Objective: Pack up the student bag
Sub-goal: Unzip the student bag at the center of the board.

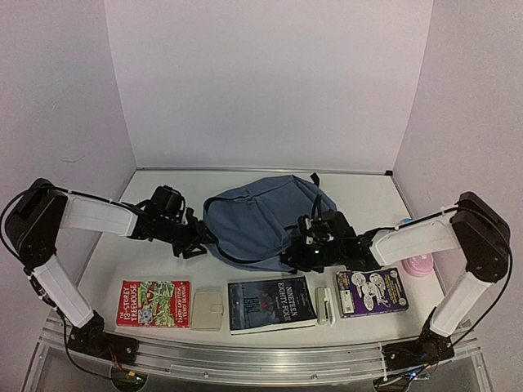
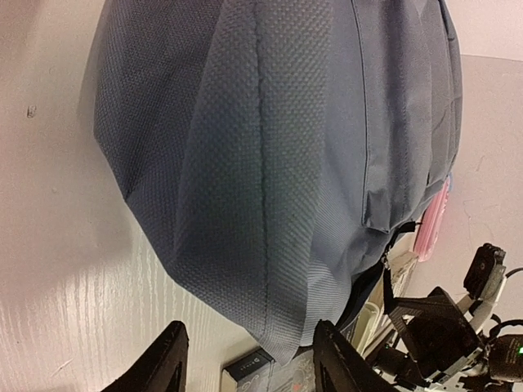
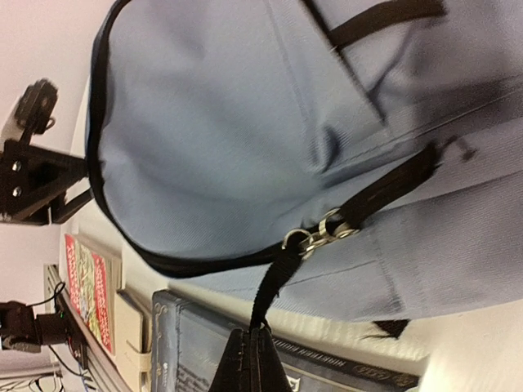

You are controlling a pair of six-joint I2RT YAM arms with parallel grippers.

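Student bag: the slate-blue student bag [image 1: 257, 212] lies at the middle of the table [image 1: 368, 196], toward the far side, between the two grippers and beyond the row of books.
Left gripper: the left gripper [image 2: 249, 335] is at the bag's left near edge; its jaws stand apart, and a hanging fold of the blue fabric reaches down between them. The fold lies close to one finger [image 2: 335, 359] and is clear of the other.
Right gripper: the right gripper [image 3: 252, 351] is at the bag's right near edge, jaws closed tight on the end of a black strap [image 3: 270, 286].
Strap: it runs from the closed fingertips up to a pair of metal rings [image 3: 315, 237] on the bag's black edging.
Near row, left to right: a red book [image 1: 153, 303], a beige case [image 1: 208, 310], a dark book [image 1: 270, 304], a small white item [image 1: 324, 305] and a purple book [image 1: 372, 291], lying side by side along the near edge.
Pink bottle: the pink bottle sits at the right, just beyond the purple book and partly behind the right arm.
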